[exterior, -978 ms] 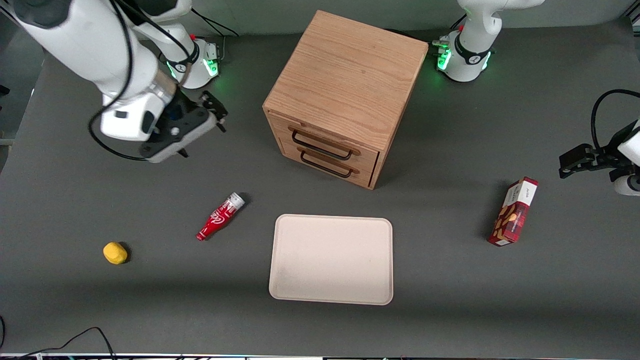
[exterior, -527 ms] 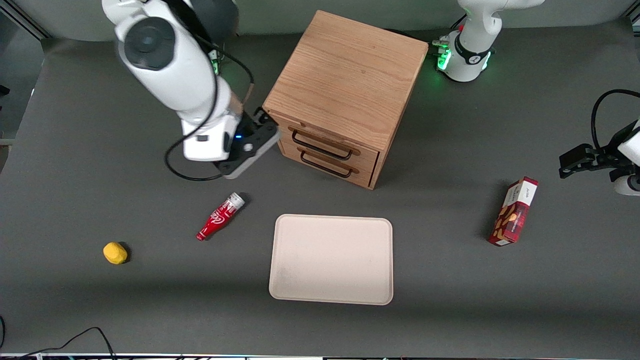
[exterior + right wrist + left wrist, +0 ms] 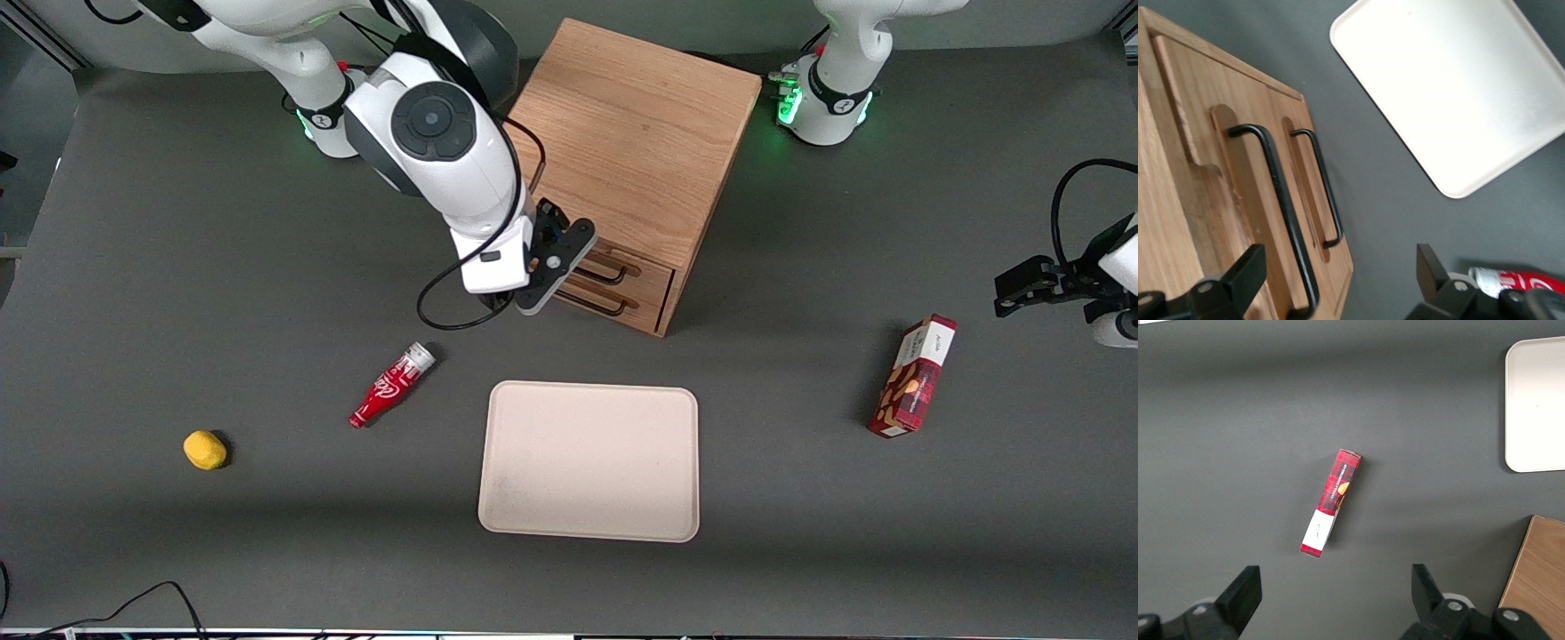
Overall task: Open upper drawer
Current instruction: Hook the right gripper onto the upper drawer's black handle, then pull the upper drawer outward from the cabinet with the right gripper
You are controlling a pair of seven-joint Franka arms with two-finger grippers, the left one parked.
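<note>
Upper drawer [image 3: 1238, 193], one of two, shut; open-fingered tool [image 3: 1338, 280] in front.

Oak upper drawer [image 3: 1238, 193] — black handle [image 3: 1281, 200]

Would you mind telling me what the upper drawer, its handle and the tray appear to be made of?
The upper drawer looks like light oak, matte, with visible grain. Its handle seems thin black metal bar, slightly glossy. The tray looks like smooth cream plastic with rounded corners, though that is less certain. The gripper is in front of the drawers, near the handle, jaws open.
</note>
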